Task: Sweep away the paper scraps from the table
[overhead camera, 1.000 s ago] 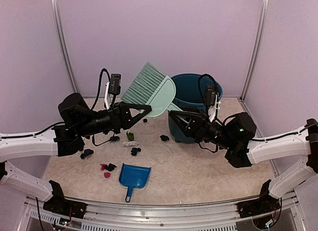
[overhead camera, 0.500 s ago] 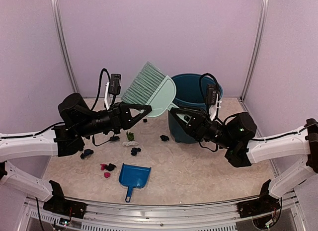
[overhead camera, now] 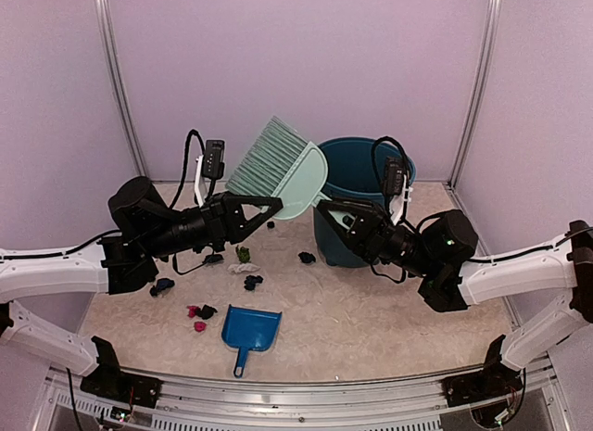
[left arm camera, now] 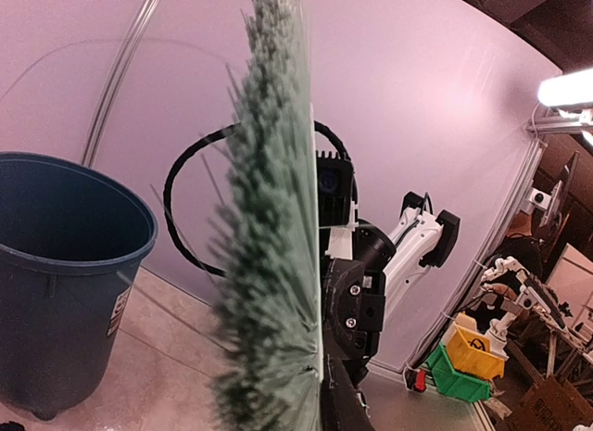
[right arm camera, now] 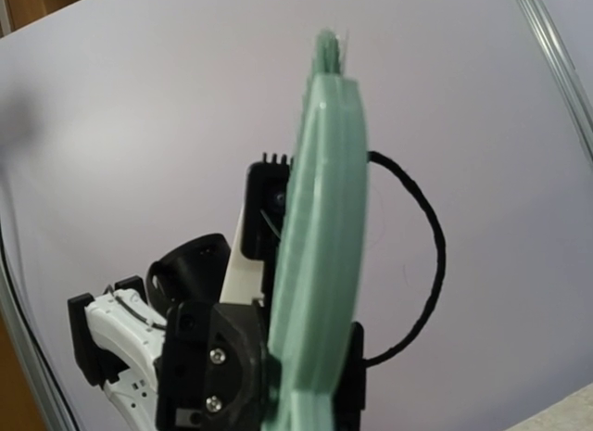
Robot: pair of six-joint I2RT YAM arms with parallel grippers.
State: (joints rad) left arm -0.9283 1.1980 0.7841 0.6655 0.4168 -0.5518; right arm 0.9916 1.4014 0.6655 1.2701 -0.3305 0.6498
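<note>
My left gripper [overhead camera: 275,205] is shut on the head of the pale green hand brush [overhead camera: 278,165] and holds it up in the air, bristles pointing up and back. The brush shows edge-on in the left wrist view [left arm camera: 273,227] and the right wrist view [right arm camera: 320,227]. My right gripper [overhead camera: 322,209] is at the brush's handle end, one finger [left arm camera: 350,306] lying against the brush's flat side. The paper scraps lie on the table [overhead camera: 389,310] below: black ones [overhead camera: 307,258] [overhead camera: 252,282] [overhead camera: 162,285], a green one [overhead camera: 243,254], pink ones [overhead camera: 197,312].
A blue dustpan [overhead camera: 252,329] lies at the front centre, handle toward me. A dark teal bin [overhead camera: 357,167] stands at the back right, partly behind my right arm. Lilac walls close in the table; a metal rail runs along the near edge.
My right gripper has stayed at the brush's handle end and closed further. The left arm and brush have held still.
</note>
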